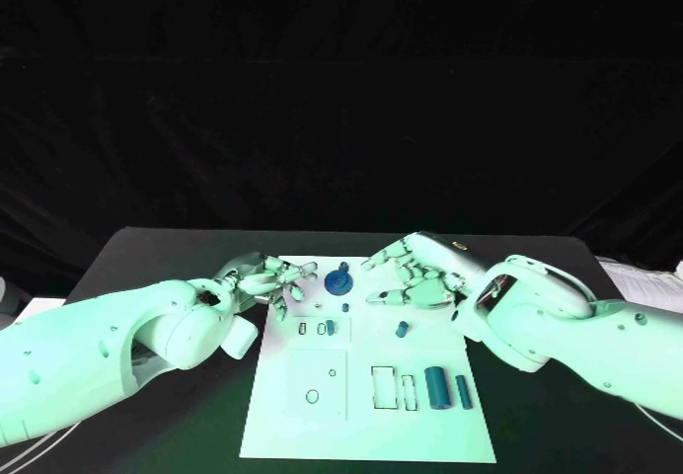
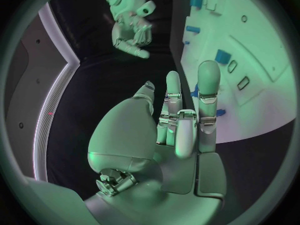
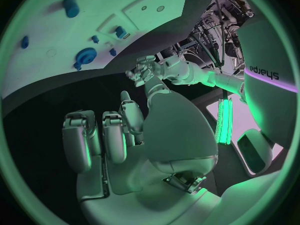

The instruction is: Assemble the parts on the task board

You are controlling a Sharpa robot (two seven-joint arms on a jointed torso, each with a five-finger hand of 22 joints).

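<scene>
Head view, board: the task board (image 1: 306,400) lies in the middle of the black table (image 1: 171,247), long side running away from me, so both arms can reach it from the two sides.
Head view, parts: I see a round blue part (image 1: 339,282) standing near the far end, a small blue piece (image 1: 403,329) lying in the middle, and two longer cylinders (image 1: 435,387) lying side by side at the near right. I judge most parts are not yet assembled.
Head view, left hand: my left hand (image 1: 264,281) hovers at the far left corner of the board, fingers apart, nothing in them.
Head view, right hand: my right hand (image 1: 413,276) is over the far middle of the board, just beside the round part, fingers curled loosely; I think it is placed there to reach this part.
Left wrist view: the left hand's fingers (image 2: 208,85) point straight over the board edge (image 2: 250,115), spread and empty.
Right wrist view: the right hand's fingers (image 3: 81,140) are bent down over dark table, holding nothing; the round part (image 3: 85,56) sits apart from them on the board.
</scene>
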